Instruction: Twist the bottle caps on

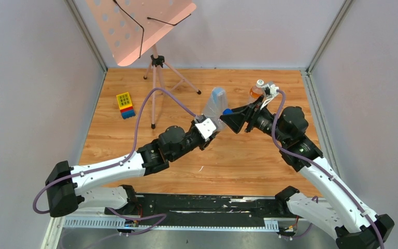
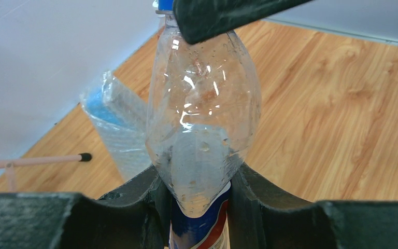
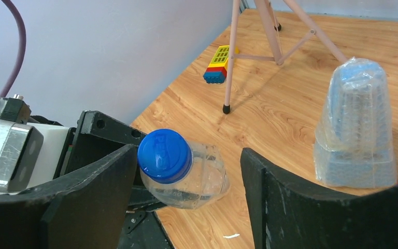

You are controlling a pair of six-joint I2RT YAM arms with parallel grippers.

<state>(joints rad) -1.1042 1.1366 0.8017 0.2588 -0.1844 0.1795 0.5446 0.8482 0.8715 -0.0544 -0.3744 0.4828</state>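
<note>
**Top external.** Left arm reaches in towards table centre. The left gripper (image 1: 213, 122) is clenched on the Pepsi bottle (image 1: 220, 115), which it holds off the wooden table (image 1: 238, 161), neck pointing towards the right arm. The blue cap (image 1: 227, 111) sits at the bottle mouth, right at the tips of the right gripper (image 1: 228, 119). From this angle I cannot tell how wide the right jaws stand. The orange bottle (image 1: 255, 93) stands upright towards the far right of the table, just behind the right wrist, with the white cap (image 1: 259, 82) on top. A bluish plastic bag (image 1: 216, 102) stands just beyond the two grippers. A stack of toy bricks (image 1: 125, 105) lies far left, near a music stand (image 1: 154, 78).

**Left wrist.** Both dark fingers (image 2: 134, 202) press against the lower body of the Pepsi bottle at its blue label. It is a firm grasp, with the clear shoulder rising away from the camera. One right-arm finger crosses the top of the view over the neck, and only a sliver of blue cap shows there. The bag is beside the bottle on the left.

**Right wrist.** The jaws stand released, spread to either side of the blue cap. The cap sits on the bottle neck, close against the finger (image 3: 88, 197) on the left of the view and with a clear gap to the other. I cannot tell whether it touches the near finger, or how far it is threaded.
</note>
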